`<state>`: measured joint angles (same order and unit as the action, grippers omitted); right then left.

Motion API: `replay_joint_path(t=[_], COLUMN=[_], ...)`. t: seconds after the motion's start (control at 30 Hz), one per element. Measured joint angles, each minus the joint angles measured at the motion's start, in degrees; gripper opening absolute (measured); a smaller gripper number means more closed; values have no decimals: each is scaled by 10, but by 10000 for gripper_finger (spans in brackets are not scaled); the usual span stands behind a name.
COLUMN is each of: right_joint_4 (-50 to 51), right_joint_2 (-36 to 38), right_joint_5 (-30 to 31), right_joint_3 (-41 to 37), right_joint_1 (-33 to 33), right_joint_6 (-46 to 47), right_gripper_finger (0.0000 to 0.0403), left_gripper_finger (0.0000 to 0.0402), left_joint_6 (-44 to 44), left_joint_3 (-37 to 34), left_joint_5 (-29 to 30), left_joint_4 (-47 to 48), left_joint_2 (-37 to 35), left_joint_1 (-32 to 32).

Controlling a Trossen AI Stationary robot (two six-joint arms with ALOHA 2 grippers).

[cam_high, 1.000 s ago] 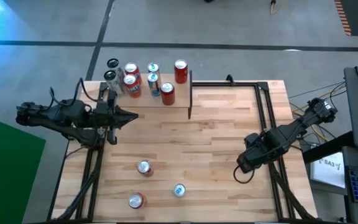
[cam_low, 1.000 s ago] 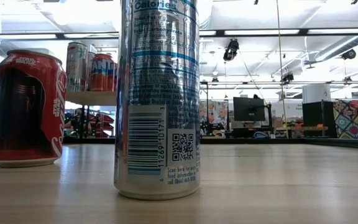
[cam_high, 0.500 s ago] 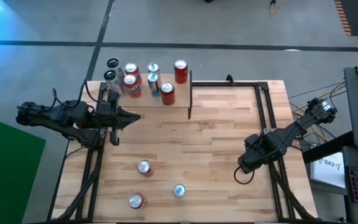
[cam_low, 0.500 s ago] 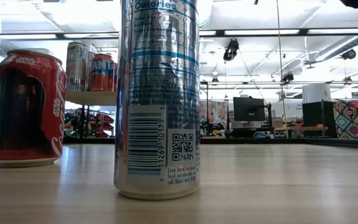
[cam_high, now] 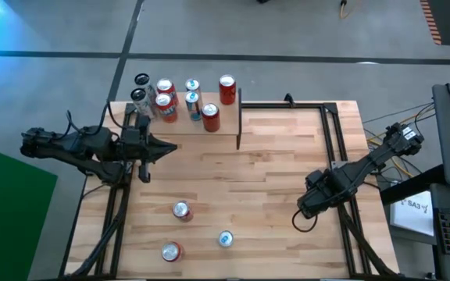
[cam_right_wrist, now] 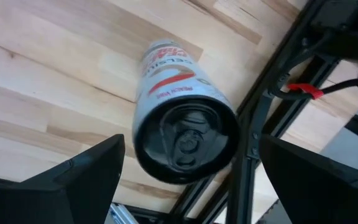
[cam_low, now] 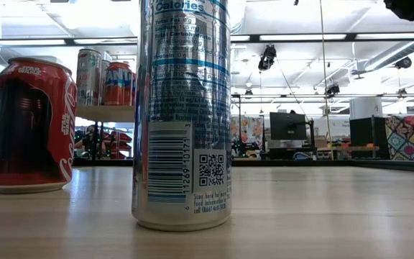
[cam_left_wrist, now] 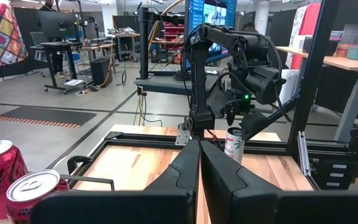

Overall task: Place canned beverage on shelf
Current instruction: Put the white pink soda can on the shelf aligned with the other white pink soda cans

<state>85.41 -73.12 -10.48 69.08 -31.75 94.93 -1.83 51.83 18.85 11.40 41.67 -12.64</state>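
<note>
A white can with a black top and red print [cam_right_wrist: 185, 140] stands upright on the table close to its right edge; it also shows in the left wrist view [cam_left_wrist: 234, 144]. My right gripper [cam_right_wrist: 191, 143] hangs over it, pointing down and open. One finger stands on each side of the can top, and neither touches it. From above, the gripper [cam_high: 312, 204] hides the can. The shelf [cam_high: 201, 136] at the far left carries several upright cans. My left gripper [cam_high: 166, 146] is shut, level and empty at the shelf's near edge.
Three more cans stand near the front edge: one with a red side [cam_high: 181, 210], a blue-and-silver one [cam_high: 225, 239] and a red one [cam_high: 171, 251]. A black frame rail [cam_right_wrist: 260, 106] runs right beside the white can. The middle of the tabletop [cam_high: 272, 172] is bare wood.
My right gripper has come down toward the white can, still open and pointing down. Its dark body now shows at the top right of the low view, where it did not show a second ago.
</note>
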Motion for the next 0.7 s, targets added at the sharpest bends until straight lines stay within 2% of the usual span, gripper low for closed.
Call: replay_joint_path(t=[0.3,0.43,0.53,0.7], right_joint_4=[-39,-93,-119,-131], right_joint_2=[0,0,0,0], right_joint_5=[0,6,6,-3], right_joint_3=[-39,-72,-95,-115], right_joint_1=[0,0,0,0], right_joint_6=[-12,-27,-25,-19], right_gripper_finger=[358,353,328,255], left_gripper_finger=[0,0,0,0], left_joint_6=[0,0,0,0], left_joint_3=[0,0,0,0], left_joint_5=[0,0,0,0], left_joint_4=[0,0,0,0], left_joint_2=[2,6,9,10], left_joint_1=[0,0,0,0])
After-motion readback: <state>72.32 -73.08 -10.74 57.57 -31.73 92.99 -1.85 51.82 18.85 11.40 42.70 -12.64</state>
